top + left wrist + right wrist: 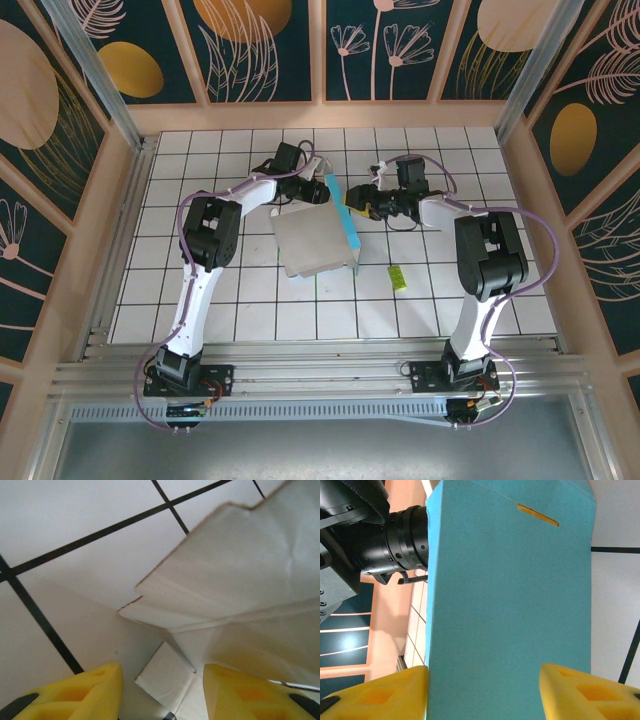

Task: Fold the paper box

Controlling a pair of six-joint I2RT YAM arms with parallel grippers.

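From above there is one paper box (310,245), one small yellow-green slip (397,278) and two arms on the white tiled table (200,300). The box lies near the middle of the table, white face up, with a teal flap (343,220) raised along its right edge. Both arms reach forward and bend inward, so that the left gripper (322,190) sits at the box's far edge and the right gripper (357,203) is just beside the top of the teal flap; the two claws are near each other. The slip lies apart from the box, on the tiles to its right. In the left wrist view the left gripper (162,690) is spread, its two yellow fingers (85,690) well apart, pointing down at the box (240,580), of which creased white panels and one small white tab between the fingers show; no finger clearly touches the card. Black grid lines of the table (75,510) run behind. In the right wrist view the right gripper (484,690) is also spread – its two yellow fingers (580,690) flank the box's (510,605) upright teal panel, which stands face-on across the gap. The left finger meets the panel's edge, and the right one overlaps its face. One narrow yellow slit (537,515) shows near the panel's top, and the left arm's black wrist (395,540) lies behind it.
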